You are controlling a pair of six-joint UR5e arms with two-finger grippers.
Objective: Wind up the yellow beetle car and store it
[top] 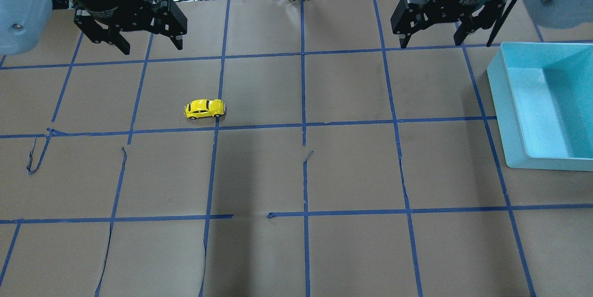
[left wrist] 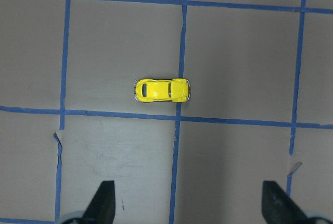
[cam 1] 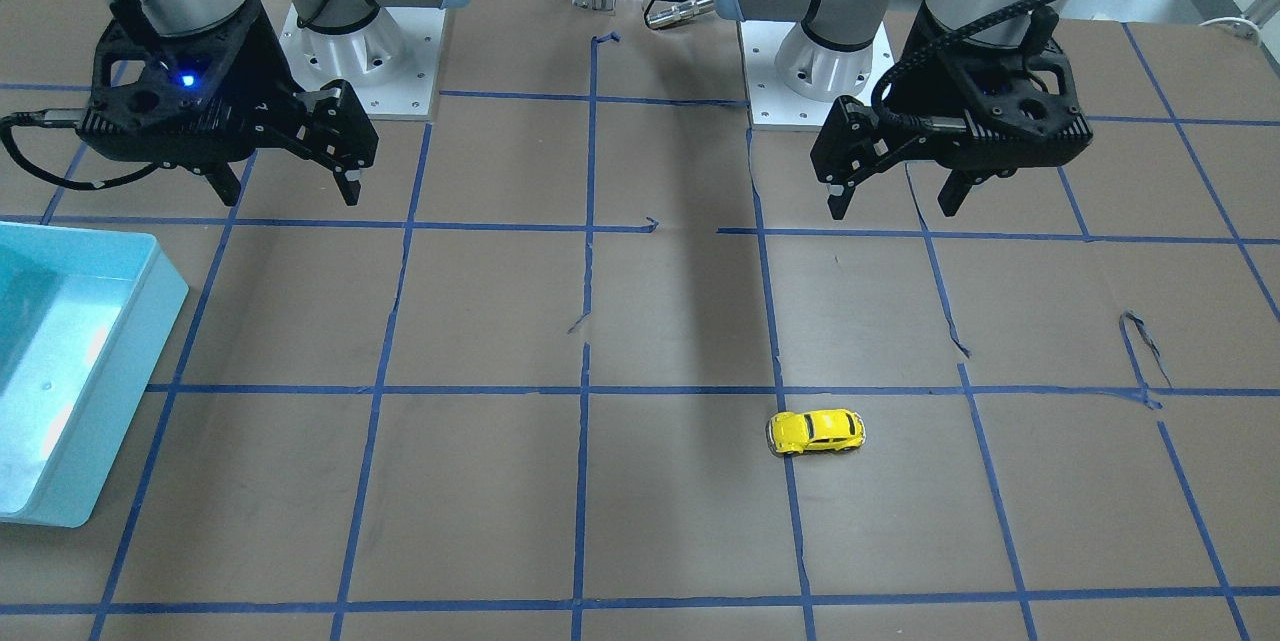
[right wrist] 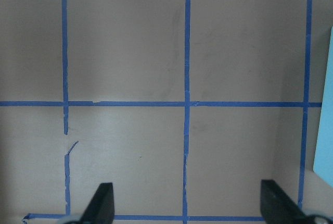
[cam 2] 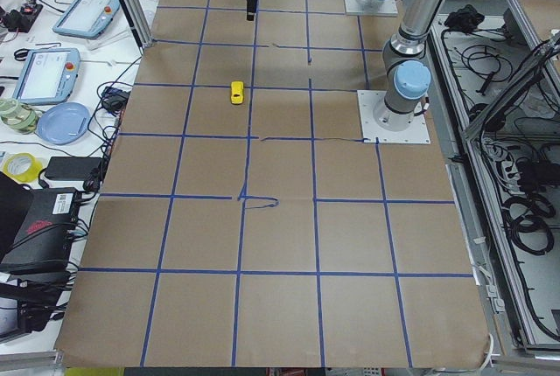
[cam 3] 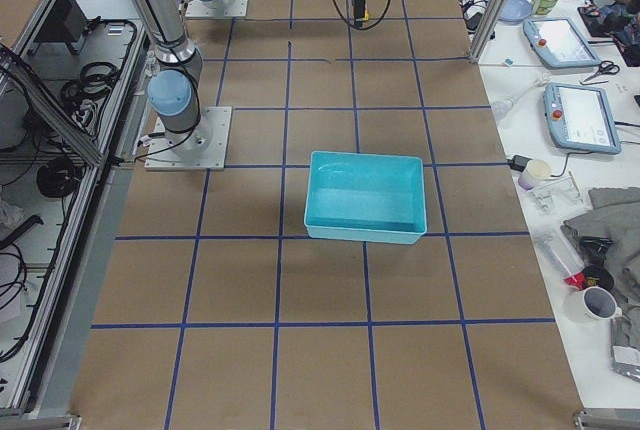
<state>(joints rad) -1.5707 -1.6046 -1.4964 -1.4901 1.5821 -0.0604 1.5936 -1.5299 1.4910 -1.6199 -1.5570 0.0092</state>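
The yellow beetle car (cam 1: 816,431) stands on its wheels on the brown paper, on the left arm's side of the table. It also shows in the overhead view (top: 205,108), the exterior left view (cam 2: 236,93) and the left wrist view (left wrist: 163,90). My left gripper (top: 152,47) hangs open and empty above the table, beyond the car; it also shows in the front-facing view (cam 1: 895,206) and the left wrist view (left wrist: 190,206). My right gripper (top: 431,43) is open and empty, high over the right half, as the front-facing view (cam 1: 288,193) and right wrist view (right wrist: 190,206) show.
A light blue bin (top: 505,111) stands at the table's right side, seemingly with nothing in it; it also shows in the front-facing view (cam 1: 130,401) and the exterior right view (cam 3: 365,230). Blue tape lines (top: 303,125) grid the brown paper, which has small tears.
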